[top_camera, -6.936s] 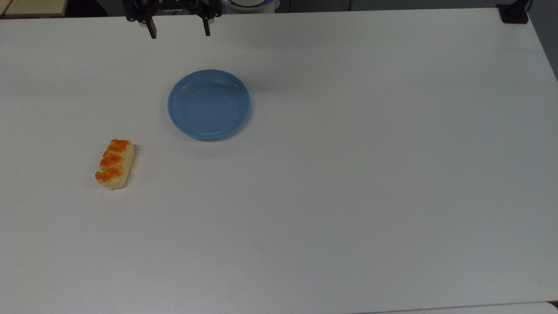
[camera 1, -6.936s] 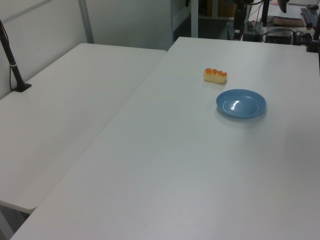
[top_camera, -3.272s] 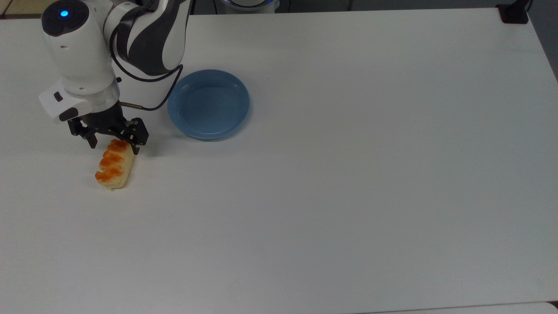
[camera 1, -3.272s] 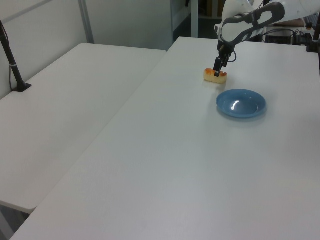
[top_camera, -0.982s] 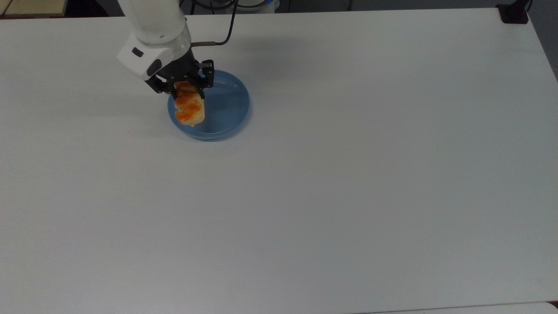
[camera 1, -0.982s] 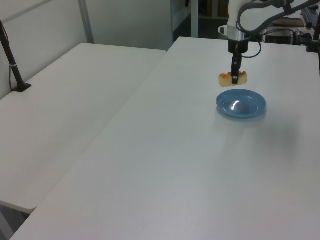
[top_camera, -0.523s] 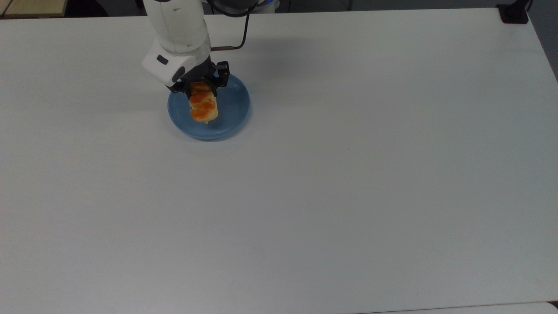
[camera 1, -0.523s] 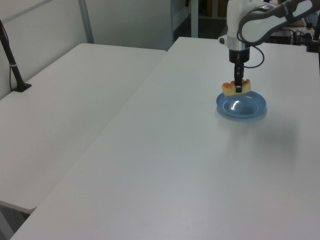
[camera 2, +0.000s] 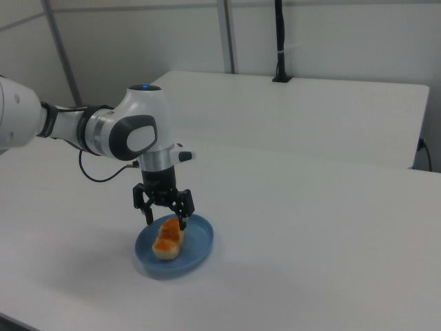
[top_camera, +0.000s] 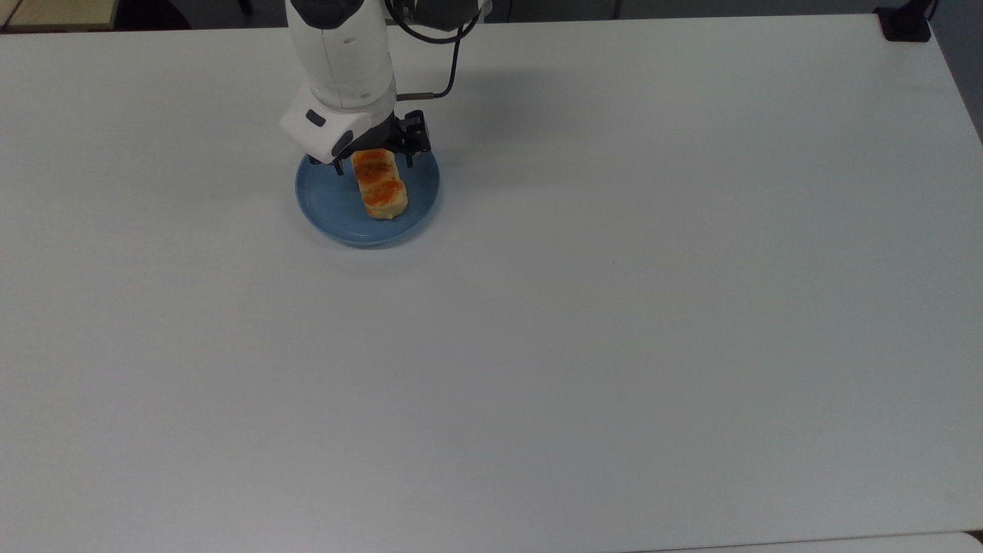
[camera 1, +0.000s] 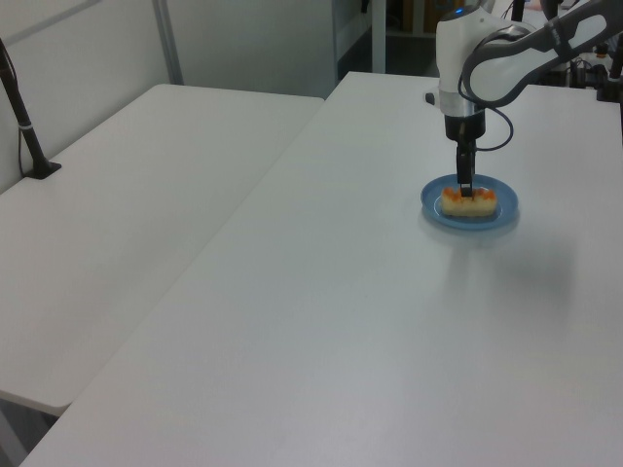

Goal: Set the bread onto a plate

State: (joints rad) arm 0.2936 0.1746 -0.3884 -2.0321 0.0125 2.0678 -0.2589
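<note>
I see the bread (top_camera: 379, 183), airborne earlier, now resting on the plate (top_camera: 330, 211), the gripper (camera 2: 165, 219) spread open astride it in the right view.

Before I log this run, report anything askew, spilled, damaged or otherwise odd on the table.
Nothing stands out. The bread lies inside the plate, whole and lobes up, with the tool straddling its far end in the top view. The plate sits flat on the white table; no crumbs or spills show.
</note>
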